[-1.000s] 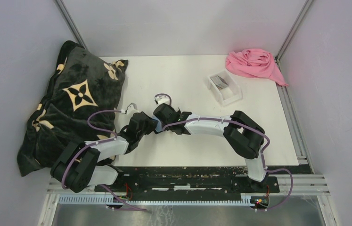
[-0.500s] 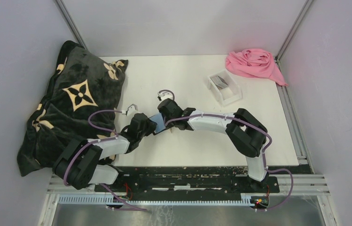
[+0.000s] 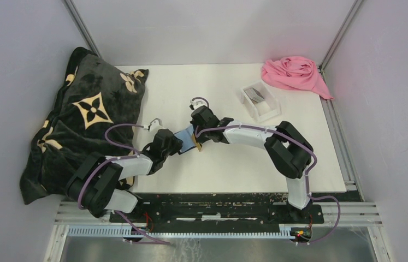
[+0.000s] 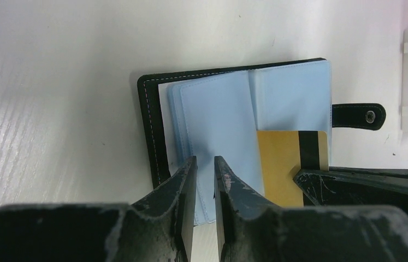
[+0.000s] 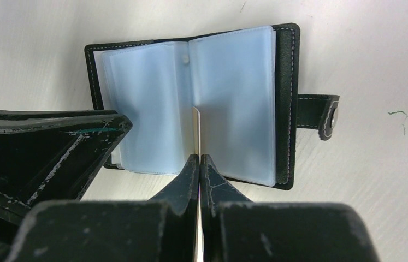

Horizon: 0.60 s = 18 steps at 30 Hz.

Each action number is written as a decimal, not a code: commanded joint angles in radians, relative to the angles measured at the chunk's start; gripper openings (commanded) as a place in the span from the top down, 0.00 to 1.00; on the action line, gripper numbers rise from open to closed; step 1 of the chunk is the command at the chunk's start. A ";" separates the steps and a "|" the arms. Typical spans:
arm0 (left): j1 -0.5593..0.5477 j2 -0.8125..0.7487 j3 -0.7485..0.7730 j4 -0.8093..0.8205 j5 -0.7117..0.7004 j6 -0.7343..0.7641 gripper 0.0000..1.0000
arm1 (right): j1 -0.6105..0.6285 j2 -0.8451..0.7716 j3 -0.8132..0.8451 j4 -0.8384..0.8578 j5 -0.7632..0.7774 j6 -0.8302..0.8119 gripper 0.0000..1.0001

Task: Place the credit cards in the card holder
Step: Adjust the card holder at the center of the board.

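The card holder (image 3: 185,135) lies open near the middle of the table (image 3: 218,169), blue-grey sleeves facing up, black cover beneath, between my two pincers. Its strap (image 5: 321,114) with the metal stud sticks out from the cover edge at 3 o'clock in the right wrist view. My right pincer (image 5: 199,158) sits at 3 o'clock of the open holder in the top view, and its jaws are clamped flat on the gold card (image 4: 283,164). The card stands edge-on between the fingers, and its far edge reaches the central fold between the two sleeve leaves. In the left wrist view the same card shows its face and dark stripe, overlapping the near part of the right-hand sleeve. I cannot tell whether it has entered a slot. My left pincer (image 4: 204,161) is at 8 o'clock of the holder in the top view. Its jaws stand a narrow gap apart, with the near edge of the left-hand sleeves running into that gap. I cannot tell whether the pads press on the sleeves. The clear tray (image 3: 267,111) stands well apart at 2 o'clock of the holder and contains greyish cards (image 3: 255,94) at its far end. A pink cloth (image 3: 294,73) lies beyond the tray in the far right corner. A dark patterned cushion (image 3: 81,120) fills the table's left side at 9 o'clock.
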 commanded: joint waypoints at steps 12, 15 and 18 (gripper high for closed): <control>0.008 0.074 0.020 -0.064 -0.046 0.101 0.76 | -0.102 -0.034 -0.001 0.092 -0.189 0.050 0.99; 0.013 0.080 0.023 -0.066 -0.048 0.109 0.76 | -0.117 -0.020 0.015 0.104 -0.215 0.060 0.99; 0.014 0.086 0.025 -0.067 -0.049 0.117 0.76 | -0.129 -0.002 0.030 0.119 -0.247 0.073 0.99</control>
